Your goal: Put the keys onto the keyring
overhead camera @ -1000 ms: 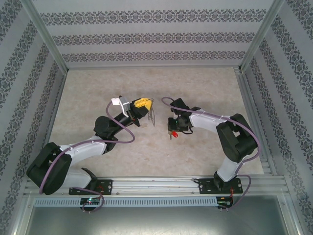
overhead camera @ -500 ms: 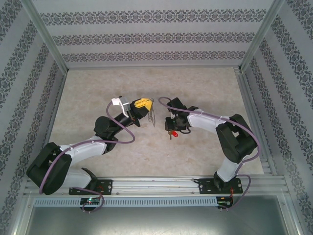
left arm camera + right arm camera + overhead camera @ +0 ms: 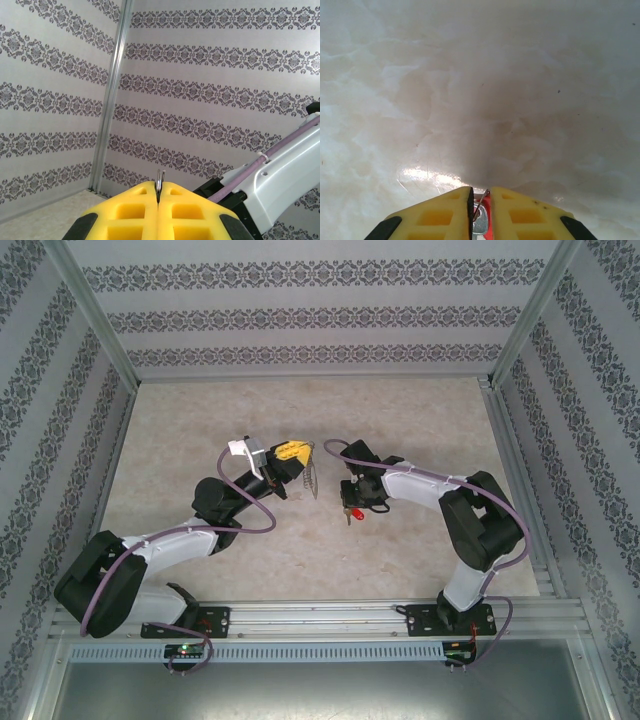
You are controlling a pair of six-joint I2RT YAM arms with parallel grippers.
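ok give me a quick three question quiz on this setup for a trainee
1. Fill in: the keyring is gripped by the ___ end effector.
2. True or false: the left end effector is open.
3. What is pinched in the right end effector?
A) the keyring
B) the keys with the red tag
C) nothing

Key: 1 left; 2 false, it is shut on the keyring; 3 C.
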